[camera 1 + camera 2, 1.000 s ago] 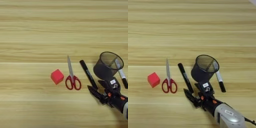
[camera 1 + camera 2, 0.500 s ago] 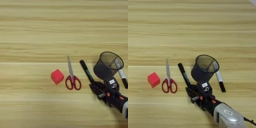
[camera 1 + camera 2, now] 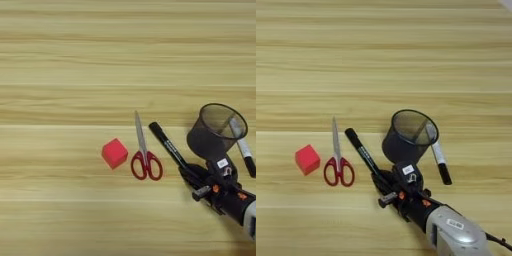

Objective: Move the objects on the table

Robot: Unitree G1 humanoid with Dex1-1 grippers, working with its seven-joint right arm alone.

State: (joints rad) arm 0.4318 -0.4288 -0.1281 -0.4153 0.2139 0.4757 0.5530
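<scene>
The small red cube (image 3: 114, 153) lies on the table (image 3: 75, 60), left of centre. A slim black marker (image 3: 167, 145) lies slanted, its cap end pointing up-left. Its lower end runs in beside the far finger of my right gripper (image 3: 196, 182). The gripper comes in from the bottom right and is nearly closed. The far finger touches the marker. In the right eye view the cube (image 3: 307, 159) and the marker (image 3: 361, 149) appear further left.
Red-handled scissors (image 3: 144, 156) lie between the cube and the marker, blades pointing away. A black mesh cup (image 3: 215, 131) stands just beyond the gripper. A second marker (image 3: 438, 157) lies on the table at the cup's right side, its black end towards me.
The gripper has closed until its far finger is at the marker's lower end. The marker's cap end has swung slightly left. Cube, scissors and cup have not moved.
</scene>
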